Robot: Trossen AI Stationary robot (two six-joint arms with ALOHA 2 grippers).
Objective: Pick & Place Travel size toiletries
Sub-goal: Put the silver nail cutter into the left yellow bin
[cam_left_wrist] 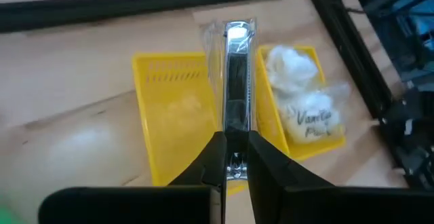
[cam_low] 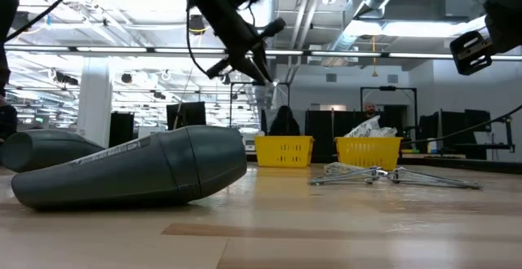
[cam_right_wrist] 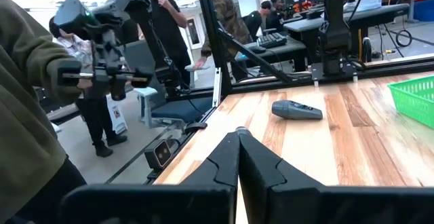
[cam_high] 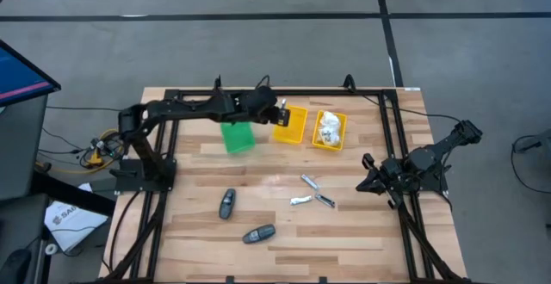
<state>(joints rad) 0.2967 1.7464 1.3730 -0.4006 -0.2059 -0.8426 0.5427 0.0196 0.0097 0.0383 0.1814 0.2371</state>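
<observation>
Overhead, the left gripper (cam_left_wrist: 235, 153) hung above the left-hand yellow bin, fingers pinched on a clear packet (cam_left_wrist: 233, 81) holding a slim dark-and-silver item, upright over the bin's left part. Right-hand yellow bin (cam_high: 330, 132): crinkly white packets (cam_left_wrist: 302, 98), one with handwriting. Bare table (cam_high: 362, 232): three thin silver pieces (cam_high: 312, 193) near the middle; two dark grey oval gadgets (cam_high: 226, 204), nearer the front. Green bin (cam_high: 238, 137) beside the yellow ones. Right gripper (cam_right_wrist: 238, 149) sat at the table's right edge, fingers together, empty.
</observation>
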